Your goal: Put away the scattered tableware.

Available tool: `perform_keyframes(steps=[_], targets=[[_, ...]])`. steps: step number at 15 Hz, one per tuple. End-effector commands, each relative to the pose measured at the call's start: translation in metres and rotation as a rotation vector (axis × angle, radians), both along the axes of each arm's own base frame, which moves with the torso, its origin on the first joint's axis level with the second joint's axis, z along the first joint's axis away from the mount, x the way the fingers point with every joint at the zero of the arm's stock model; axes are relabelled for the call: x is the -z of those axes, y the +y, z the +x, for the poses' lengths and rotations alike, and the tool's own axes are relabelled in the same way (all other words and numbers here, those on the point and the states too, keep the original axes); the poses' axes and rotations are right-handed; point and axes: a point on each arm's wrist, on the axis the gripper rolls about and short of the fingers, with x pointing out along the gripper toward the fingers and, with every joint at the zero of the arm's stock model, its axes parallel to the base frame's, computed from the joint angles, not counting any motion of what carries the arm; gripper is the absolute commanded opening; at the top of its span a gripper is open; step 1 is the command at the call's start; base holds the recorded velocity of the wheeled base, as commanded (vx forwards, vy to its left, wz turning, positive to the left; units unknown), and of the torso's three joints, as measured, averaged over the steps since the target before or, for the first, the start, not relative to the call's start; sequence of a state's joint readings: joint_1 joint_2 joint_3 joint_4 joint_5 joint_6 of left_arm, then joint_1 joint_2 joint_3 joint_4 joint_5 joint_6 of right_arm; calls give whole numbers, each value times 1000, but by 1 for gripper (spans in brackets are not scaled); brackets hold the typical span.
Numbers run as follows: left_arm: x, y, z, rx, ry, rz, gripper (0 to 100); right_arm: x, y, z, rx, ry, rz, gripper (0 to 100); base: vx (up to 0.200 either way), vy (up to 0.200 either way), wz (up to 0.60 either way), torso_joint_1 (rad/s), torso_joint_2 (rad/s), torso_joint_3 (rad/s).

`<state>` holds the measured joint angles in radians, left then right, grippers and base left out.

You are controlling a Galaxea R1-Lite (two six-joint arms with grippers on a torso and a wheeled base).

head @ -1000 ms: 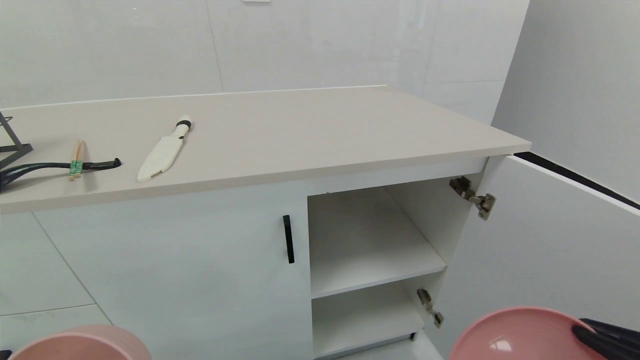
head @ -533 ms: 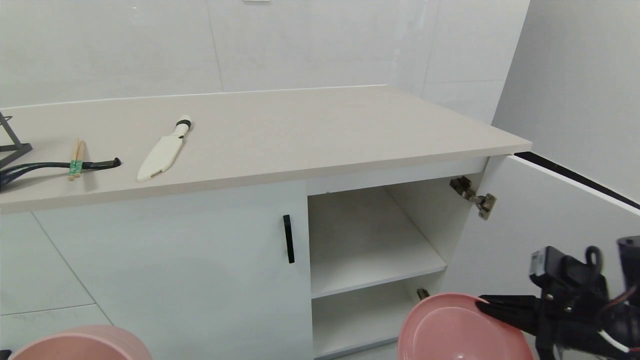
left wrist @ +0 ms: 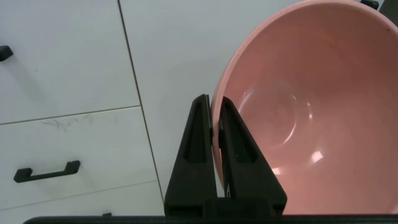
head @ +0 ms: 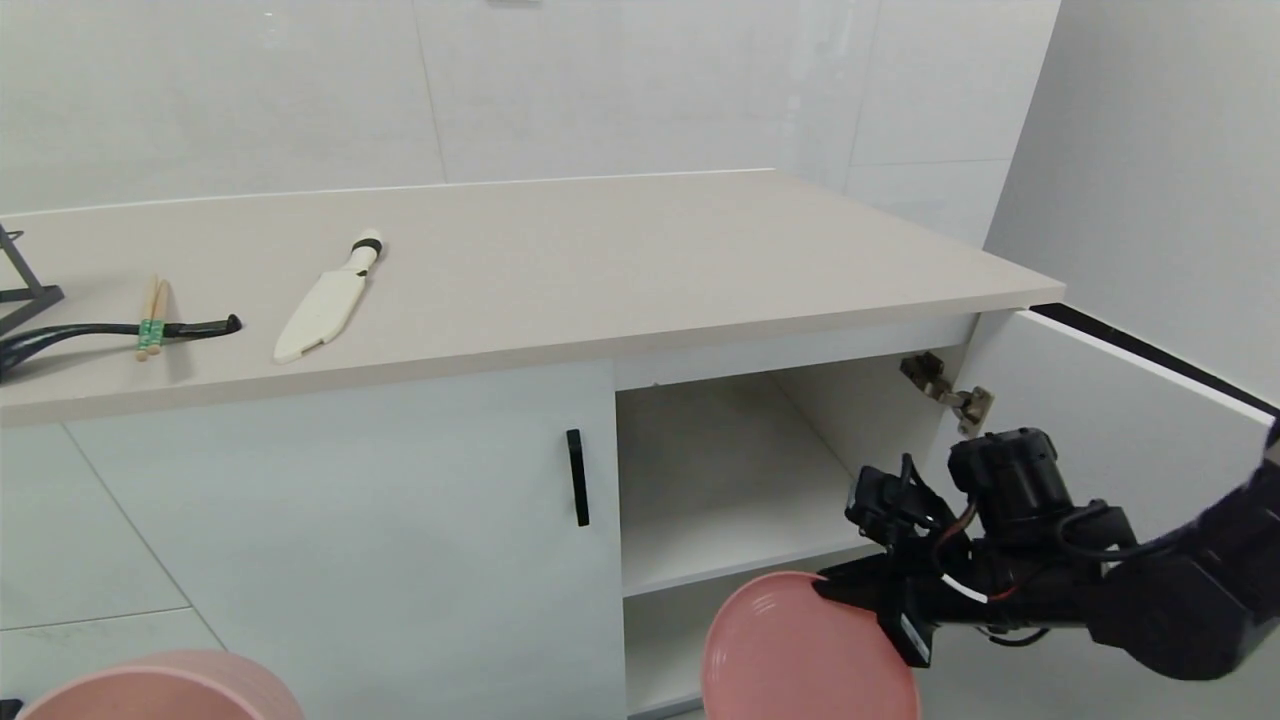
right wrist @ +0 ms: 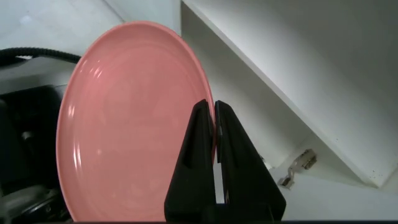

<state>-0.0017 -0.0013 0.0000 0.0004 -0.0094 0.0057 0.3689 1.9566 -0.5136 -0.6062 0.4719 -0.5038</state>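
Pink plate pinched at its rim by the right gripper, both fingers closed tight on the edge, one on each face; held nearly on edge, low in front of the open cabinet's lower compartment, just under the front lip of the shelf and beside the closed left door with its black handle. Right-hand cabinet door swung wide open, upper hinge showing above the right arm. Pink bowl down at the left corner of the head view, in front of the closed door, clamped by the left gripper: fingers closed on the bowl's rim, one inside the wall and one outside, hollow of the bowl turned toward the wrist camera. Up on the counter, well apart from both grippers, a cream knife lying flat with its banded handle pointing toward the wall, then to its left a pair of chopsticks laid across the handle of a black utensil, and at the far left edge part of a black rack
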Motion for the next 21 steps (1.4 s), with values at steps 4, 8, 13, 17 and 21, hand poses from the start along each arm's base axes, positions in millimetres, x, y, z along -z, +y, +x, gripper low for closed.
perform_keyframes(steps=[4, 8, 13, 17, 21], targets=[[0, 0, 0, -2, 1, -1, 0, 40, -6, 48, 110, 36, 25, 0, 0, 0, 0, 0, 0, 0], [0, 0, 0, -2, 1, -3, 0, 59, -1, 60, 176, 37, 101, 0, 0, 0, 0, 0, 0, 0], [0, 0, 0, -2, 1, -1, 0, 73, 4, 89, 260, -33, 182, 0, 0, 0, 0, 0, 0, 0], [0, 0, 0, -2, 1, -3, 0, 71, 16, 124, 439, 33, 349, 0, 0, 0, 0, 0, 0, 0], [0, 0, 0, -2, 2, -3, 0, 83, 20, 140, 596, 89, 382, 0, 0, 0, 0, 0, 0, 0]])
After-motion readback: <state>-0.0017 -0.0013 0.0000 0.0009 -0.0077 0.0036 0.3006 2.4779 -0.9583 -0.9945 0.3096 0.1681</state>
